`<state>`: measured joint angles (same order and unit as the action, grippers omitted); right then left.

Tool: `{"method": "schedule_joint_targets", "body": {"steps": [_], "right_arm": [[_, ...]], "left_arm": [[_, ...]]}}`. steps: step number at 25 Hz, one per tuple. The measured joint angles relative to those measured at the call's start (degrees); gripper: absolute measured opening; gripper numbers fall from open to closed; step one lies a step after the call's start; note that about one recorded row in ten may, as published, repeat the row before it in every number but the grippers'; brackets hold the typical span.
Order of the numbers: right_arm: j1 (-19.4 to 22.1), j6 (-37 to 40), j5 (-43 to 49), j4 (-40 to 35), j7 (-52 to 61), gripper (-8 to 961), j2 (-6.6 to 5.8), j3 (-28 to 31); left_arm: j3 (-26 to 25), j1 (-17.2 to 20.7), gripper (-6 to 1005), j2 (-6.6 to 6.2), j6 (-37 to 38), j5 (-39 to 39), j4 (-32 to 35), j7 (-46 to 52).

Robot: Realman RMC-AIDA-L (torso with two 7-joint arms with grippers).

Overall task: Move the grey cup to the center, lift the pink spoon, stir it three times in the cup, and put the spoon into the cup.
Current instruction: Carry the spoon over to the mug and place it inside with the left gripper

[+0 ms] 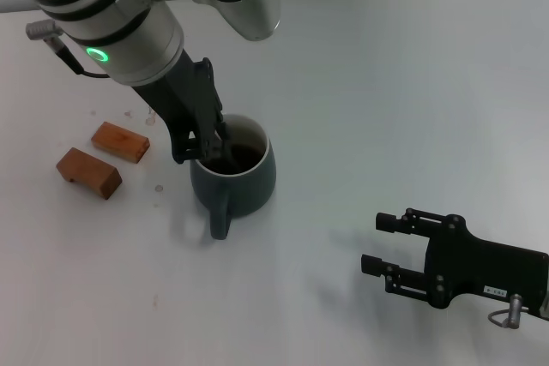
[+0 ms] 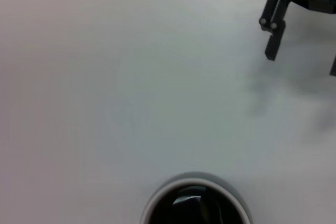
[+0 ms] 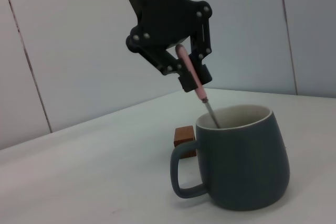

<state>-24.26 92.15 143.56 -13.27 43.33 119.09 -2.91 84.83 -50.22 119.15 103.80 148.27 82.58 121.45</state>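
A: Head view first. The squat blue-grey ceramic mug with the pale rim [image 1: 233,173] sits on the plain white tabletop [image 1: 386,109], its loop handle pointing toward the robot. The left gripper [image 1: 210,147] hangs right over the near-left part of the rim, its dark fingers reaching down to the mouth of the mug.

B: And the spoon?

A: Hard to pick out from up here; the fingers cover it. Two brown rectangular wooden blocks [image 1: 103,158] lie on the robot's left of the mug, close together but apart. The right gripper [image 1: 390,246] rests low on the table, well apart from the mug, its two fingers spread with nothing between them.

B: Left wrist view?

A: Mostly bare white table. The pale rim and dark inside of the mug [image 2: 195,203] show at one edge, and the right gripper's black fingers [image 2: 274,24] show far off in a corner.

B: Right wrist view settles it?

A: It does. The left gripper [image 3: 191,74] is clamped on the slim spoon with the pale pink handle [image 3: 193,74], pinching the handle between its fingers. The spoon leans, its grey metal stem dipping below the rim inside the mug [image 3: 241,161]; the bowl is hidden. One brown block [image 3: 184,137] peeks out behind the handle. Pale panelled walls [image 3: 68,51] stand behind the table.
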Motion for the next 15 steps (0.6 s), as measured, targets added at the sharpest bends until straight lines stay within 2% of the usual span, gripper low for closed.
{"method": "schedule_joint_targets", "body": {"steps": [8,15], "right_arm": [[0.1,0.2,0.1,0.0,0.0,657,0.0,-0.1],[0.1,0.3,0.1,0.0,0.0,657,0.0,-0.1]], "left_arm": [[0.2,0.2,137,0.03,-2.8,1.6,-0.3,0.4],[-0.2,0.0,137,0.03,-1.2,3.6,-0.3,1.0]]}}
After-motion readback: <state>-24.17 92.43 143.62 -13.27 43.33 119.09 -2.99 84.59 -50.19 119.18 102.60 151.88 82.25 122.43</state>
